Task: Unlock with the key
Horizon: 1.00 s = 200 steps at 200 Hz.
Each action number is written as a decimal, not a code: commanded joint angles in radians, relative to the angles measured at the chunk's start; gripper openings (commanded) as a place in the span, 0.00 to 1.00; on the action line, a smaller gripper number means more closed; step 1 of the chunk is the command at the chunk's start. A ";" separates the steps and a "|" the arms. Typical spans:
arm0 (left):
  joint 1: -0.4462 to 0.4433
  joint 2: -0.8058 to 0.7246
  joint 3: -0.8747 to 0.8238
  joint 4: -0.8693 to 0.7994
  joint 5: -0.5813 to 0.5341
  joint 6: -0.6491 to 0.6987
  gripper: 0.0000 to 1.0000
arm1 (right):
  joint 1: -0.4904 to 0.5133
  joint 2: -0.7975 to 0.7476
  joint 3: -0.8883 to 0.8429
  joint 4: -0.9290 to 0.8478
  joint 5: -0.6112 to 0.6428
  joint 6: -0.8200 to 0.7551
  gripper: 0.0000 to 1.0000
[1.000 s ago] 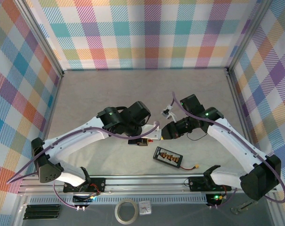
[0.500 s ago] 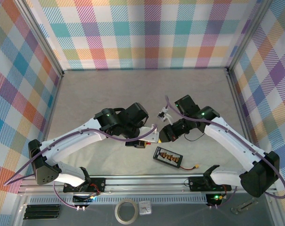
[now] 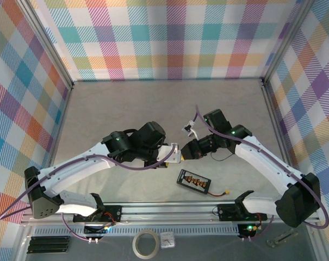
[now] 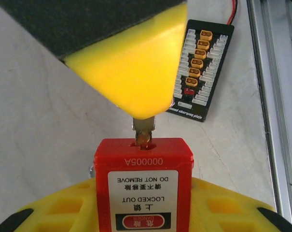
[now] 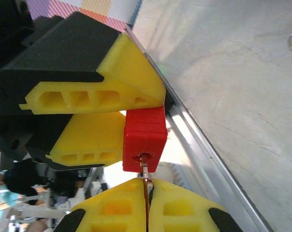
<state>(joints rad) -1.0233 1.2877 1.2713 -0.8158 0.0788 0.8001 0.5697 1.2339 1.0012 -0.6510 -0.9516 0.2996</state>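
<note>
A red padlock (image 4: 143,183) with a white "LOCKED OUT" label sits between the yellow fingers of my left gripper (image 4: 143,205), which is shut on its body. My right gripper (image 5: 146,186) is shut on a thin metal key (image 5: 146,173). The key's tip (image 4: 145,133) sits in the keyhole on the padlock's (image 5: 144,137) end face, with most of the blade still outside. In the top view the left gripper (image 3: 172,155) and the right gripper (image 3: 187,151) meet nose to nose above the middle of the table. The padlock's shackle is hidden.
A black charging board (image 3: 192,180) with yellow connectors lies just in front of the grippers, trailing a red-black lead (image 3: 224,193). The aluminium rail (image 3: 169,209) runs along the near edge. A small clear object (image 3: 190,129) lies behind the right gripper. Plaid walls enclose the table.
The two grippers have drawn together. The right one moved left with the key to the padlock's end face. The left arm shifted slightly down and left, still holding the padlock.
</note>
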 commanded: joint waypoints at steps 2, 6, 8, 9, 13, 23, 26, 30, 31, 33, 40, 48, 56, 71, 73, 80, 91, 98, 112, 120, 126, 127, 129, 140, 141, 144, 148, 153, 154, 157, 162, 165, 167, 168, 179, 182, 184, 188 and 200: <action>-0.049 -0.055 0.003 0.275 0.130 -0.022 0.00 | 0.001 0.013 -0.005 0.178 -0.049 0.063 0.00; -0.049 -0.055 0.003 0.268 0.137 -0.024 0.00 | 0.001 0.014 0.000 0.154 -0.042 0.042 0.00; -0.049 -0.055 0.004 0.264 0.140 -0.023 0.00 | 0.001 0.015 0.004 0.142 -0.039 0.033 0.00; -0.049 -0.054 0.005 0.261 0.143 -0.023 0.00 | 0.001 0.016 0.005 0.136 -0.039 0.026 0.00; -0.049 -0.050 0.010 0.248 0.152 -0.023 0.00 | 0.001 0.016 0.011 0.113 -0.030 0.001 0.00; -0.052 -0.032 0.028 0.209 0.176 -0.024 0.00 | 0.001 0.018 0.026 0.064 -0.014 -0.047 0.00; -0.054 -0.026 0.036 0.196 0.182 -0.024 0.00 | 0.002 0.021 0.030 0.049 -0.010 -0.061 0.00; -0.059 -0.016 0.043 0.182 0.187 -0.023 0.00 | 0.003 0.026 0.038 0.031 -0.003 -0.078 0.00; -0.061 -0.015 0.044 0.180 0.188 -0.023 0.00 | 0.003 0.028 0.041 0.027 -0.002 -0.081 0.00; -0.065 -0.010 0.047 0.176 0.188 -0.021 0.00 | 0.003 0.031 0.042 0.024 -0.001 -0.085 0.00; -0.085 0.003 0.053 0.169 0.180 -0.012 0.00 | 0.005 0.047 0.059 -0.004 0.009 -0.109 0.00; -0.108 0.018 0.056 0.167 0.161 0.005 0.00 | 0.012 0.069 0.072 -0.017 0.022 -0.120 0.00; -0.116 0.031 0.063 0.177 0.162 0.000 0.00 | 0.024 0.088 0.078 -0.010 0.024 -0.116 0.00; -0.116 0.042 0.074 0.226 0.176 -0.030 0.00 | 0.056 0.113 0.077 0.045 0.033 -0.086 0.00; -0.116 0.042 0.075 0.234 0.177 -0.032 0.00 | 0.058 0.115 0.073 0.055 0.034 -0.082 0.00; -0.117 0.042 0.074 0.260 0.183 -0.041 0.00 | 0.065 0.117 0.063 0.087 0.038 -0.059 0.00; -0.116 0.044 0.077 0.295 0.202 -0.055 0.00 | 0.068 0.107 0.040 0.143 0.046 -0.030 0.00; -0.116 0.049 0.082 0.304 0.214 -0.062 0.00 | 0.068 0.096 0.024 0.173 0.051 -0.013 0.00; -0.116 0.066 0.093 0.318 0.226 -0.080 0.00 | 0.067 0.078 0.001 0.227 0.056 0.017 0.00; -0.116 0.073 0.092 0.331 0.233 -0.089 0.00 | 0.068 0.055 -0.023 0.284 0.047 0.048 0.00; -0.116 0.077 0.090 0.342 0.241 -0.097 0.00 | 0.068 0.035 -0.041 0.314 0.050 0.065 0.00; -0.116 0.077 0.089 0.344 0.241 -0.098 0.00 | 0.068 0.032 -0.044 0.318 0.052 0.067 0.00; -0.116 0.078 0.089 0.349 0.243 -0.100 0.00 | 0.068 0.026 -0.048 0.324 0.054 0.072 0.00; -0.116 0.082 0.080 0.368 0.247 -0.110 0.00 | 0.061 0.017 -0.047 0.312 0.073 0.090 0.00; -0.116 0.082 0.079 0.369 0.246 -0.111 0.00 | 0.058 0.018 -0.047 0.308 0.072 0.092 0.00; -0.116 0.084 0.077 0.374 0.242 -0.113 0.00 | 0.052 0.022 -0.044 0.298 0.067 0.102 0.00; -0.116 0.084 0.073 0.379 0.233 -0.114 0.00 | 0.046 0.031 -0.039 0.290 0.056 0.118 0.00; -0.118 0.085 0.067 0.386 0.210 -0.115 0.00 | 0.036 0.039 -0.036 0.285 0.047 0.141 0.00; -0.118 0.085 0.065 0.389 0.204 -0.116 0.00 | 0.034 0.040 -0.034 0.284 0.048 0.144 0.00; -0.118 0.084 0.061 0.396 0.184 -0.118 0.00 | 0.033 0.041 -0.033 0.280 0.051 0.154 0.00; -0.118 0.081 0.050 0.413 0.149 -0.123 0.00 | 0.029 0.042 -0.029 0.270 0.068 0.178 0.00; -0.118 0.078 0.041 0.423 0.127 -0.125 0.00 | 0.027 0.040 -0.024 0.261 0.084 0.191 0.00; -0.118 0.076 0.034 0.433 0.112 -0.125 0.00 | 0.024 0.040 -0.022 0.257 0.095 0.206 0.00; -0.118 0.074 0.030 0.438 0.105 -0.125 0.00 | 0.022 0.039 -0.021 0.254 0.102 0.213 0.00; -0.121 0.056 -0.019 0.499 0.018 -0.118 0.00 | -0.017 0.039 -0.023 0.261 0.106 0.331 0.00; -0.122 0.052 -0.031 0.513 -0.004 -0.114 0.00 | -0.031 0.039 -0.027 0.273 0.095 0.374 0.00; -0.124 0.048 -0.039 0.522 -0.017 -0.108 0.00 | -0.040 0.039 -0.030 0.282 0.091 0.404 0.00; -0.125 0.044 -0.056 0.528 -0.049 -0.100 0.00 | -0.058 0.038 -0.037 0.296 0.091 0.466 0.00; -0.132 0.030 -0.117 0.629 -0.156 -0.066 0.00 | -0.094 0.030 -0.058 0.342 0.085 0.626 0.00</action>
<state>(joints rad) -1.0794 1.3518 1.2140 -0.6807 -0.0532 0.7017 0.5282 1.2510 0.9424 -0.5644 -0.8978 0.5781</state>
